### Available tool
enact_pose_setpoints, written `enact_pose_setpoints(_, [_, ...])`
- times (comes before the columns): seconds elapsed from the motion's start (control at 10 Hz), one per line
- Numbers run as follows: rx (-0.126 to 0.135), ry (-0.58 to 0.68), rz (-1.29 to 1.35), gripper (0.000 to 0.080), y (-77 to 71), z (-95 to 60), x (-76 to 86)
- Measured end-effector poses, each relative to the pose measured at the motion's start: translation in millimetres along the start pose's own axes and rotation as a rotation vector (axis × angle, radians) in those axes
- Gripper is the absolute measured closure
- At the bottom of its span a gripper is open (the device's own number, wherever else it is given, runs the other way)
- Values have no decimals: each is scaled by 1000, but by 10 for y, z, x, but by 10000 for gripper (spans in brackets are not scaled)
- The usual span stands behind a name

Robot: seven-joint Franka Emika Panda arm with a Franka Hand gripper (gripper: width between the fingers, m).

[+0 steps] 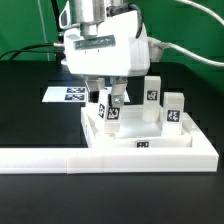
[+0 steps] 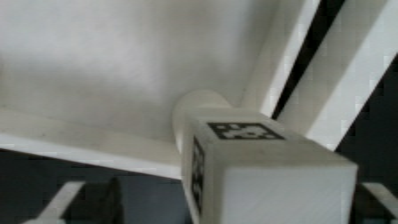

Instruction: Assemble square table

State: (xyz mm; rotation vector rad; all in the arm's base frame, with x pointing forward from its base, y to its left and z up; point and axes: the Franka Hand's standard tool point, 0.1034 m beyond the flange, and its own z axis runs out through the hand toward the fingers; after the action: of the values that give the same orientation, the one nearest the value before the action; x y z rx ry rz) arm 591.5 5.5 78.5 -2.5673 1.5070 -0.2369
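Gripper fingers are straddling one white leg over the tabletop, and the two dark pads appear to be clear of its sides, so I judge the fingers to be open and not holding that leg; the exact contact is hard to make out at this size. In the exterior view the tabletop is sitting at about five o'clock from picture centre, butted against the long low wall running along its near edge. The straddled leg is standing upright at the tabletop's eight o'clock corner. Two more legs are standing on the slab: one at about twelve o'clock of it and another at about two o'clock, each showing a black-and-white tag. The marker board is lying flat on the dark table at nine o'clock of the straddled leg, apart from the tabletop.

In the wrist view the leg is filling the near field, its tag facing the camera, with the white tabletop underside or face behind it; whether the leg is seated in a hole cannot be told.

These parts are looking like rigid, light, smooth plastic. The leg should be bearing a firm pinch without harm, but its slick flat faces could be slipping or twisting, so taking hold across two opposite flat sides, near mid-height, seems wisest.
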Motion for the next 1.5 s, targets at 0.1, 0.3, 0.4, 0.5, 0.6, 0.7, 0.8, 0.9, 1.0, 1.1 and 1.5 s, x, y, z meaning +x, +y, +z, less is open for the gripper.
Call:
enact_pose_setpoints(0.1, [0,-1,-73,186,-8,1,-15])
enact_pose_setpoints(0.3, [0,0,-285,151,-8,0,-11])
enact_pose_setpoints(0.4, [-2,-1,-403,151,-6,3,-7])
enact_pose_setpoints(0.5, [-9,-12,-493,150,-14,11,-21])
enact_pose_setpoints(0.6, [-25,-17,-646,150,-38,12,-30])
enact_pose_setpoints(0.7, [-37,-26,-719,150,-64,15,-37])
enact_pose_setpoints(0.8, [-52,-34,-831,150,-78,17,-31])
enact_pose_setpoints(0.9, [-65,-45,-910,150,-88,24,-22])
enact_pose_setpoints(1.0, [-69,-44,-984,150,-109,22,-9])
enact_pose_setpoints(1.1, [-72,-43,-1035,150,-117,20,-11])
enact_pose_setpoints(1.5, [-71,-43,-1307,150,-81,16,68])
